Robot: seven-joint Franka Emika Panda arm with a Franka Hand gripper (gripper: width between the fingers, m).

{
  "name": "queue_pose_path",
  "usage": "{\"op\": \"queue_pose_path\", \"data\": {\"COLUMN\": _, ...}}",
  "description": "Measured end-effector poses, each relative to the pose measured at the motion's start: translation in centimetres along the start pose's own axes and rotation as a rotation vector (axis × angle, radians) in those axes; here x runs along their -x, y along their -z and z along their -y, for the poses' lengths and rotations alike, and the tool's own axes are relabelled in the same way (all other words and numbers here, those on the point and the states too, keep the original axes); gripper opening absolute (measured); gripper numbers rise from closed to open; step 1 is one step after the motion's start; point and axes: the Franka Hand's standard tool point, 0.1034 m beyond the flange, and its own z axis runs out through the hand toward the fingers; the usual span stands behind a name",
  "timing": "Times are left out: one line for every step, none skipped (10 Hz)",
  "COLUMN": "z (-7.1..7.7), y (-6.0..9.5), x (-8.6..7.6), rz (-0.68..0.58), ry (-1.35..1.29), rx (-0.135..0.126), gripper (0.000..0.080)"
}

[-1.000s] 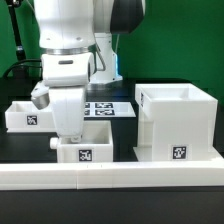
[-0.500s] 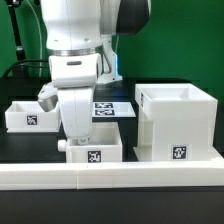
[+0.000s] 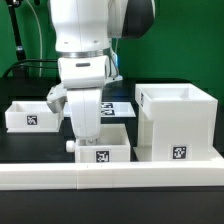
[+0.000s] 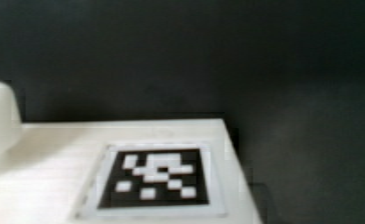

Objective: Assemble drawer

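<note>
The drawer's tall white casing (image 3: 178, 125) stands at the exterior view's right, open at the top, with a tag on its front. One small knobbed tray (image 3: 102, 151) sits at the front centre, just to the left of the casing, its knob (image 3: 70, 146) pointing left. My gripper (image 3: 86, 128) reaches down onto this tray's left wall and appears shut on it; the fingertips are hidden. The second tray (image 3: 30, 115) rests at the far left. The wrist view shows a tagged white face (image 4: 72, 150) close up, with no fingers in view.
The long low white rail (image 3: 110, 177) runs along the front edge, right before the tray and casing. The marker board (image 3: 120, 106) lies flat behind the arm. A green backdrop and cables stand at the back left.
My gripper and the front tray have moved together toward the exterior view's right, closing the gap to the casing. The left tray and the casing have not moved.
</note>
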Motion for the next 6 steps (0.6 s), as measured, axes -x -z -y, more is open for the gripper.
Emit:
{"op": "queue_pose_path", "data": {"z": -0.29, "y": 0.13, "x": -0.37, "rz": 0.0, "ry": -0.004, "rx": 0.005, "gripper": 0.0042}}
{"op": "queue_pose_path", "data": {"z": -0.64, "y": 0.25, "x": -0.54, "rz": 0.0, "ry": -0.001, "rx": 0.028, "gripper": 0.0042}}
{"op": "queue_pose_path", "data": {"z": -0.53, "y": 0.17, "x": -0.39, "rz": 0.0, "ry": -0.003, "rx": 0.024, "gripper": 0.0042}}
{"op": "queue_pose_path", "data": {"z": -0.52, "y": 0.16, "x": -0.34, "rz": 0.0, "ry": -0.004, "rx": 0.024, "gripper": 0.0042}}
{"op": "queue_pose_path", "data": {"z": -0.53, "y": 0.16, "x": -0.34, "rz": 0.0, "ry": -0.004, "rx": 0.024, "gripper": 0.0042}}
{"op": "queue_pose_path", "data": {"z": -0.55, "y": 0.17, "x": -0.43, "rz": 0.0, "ry": -0.002, "rx": 0.025, "gripper": 0.0042}}
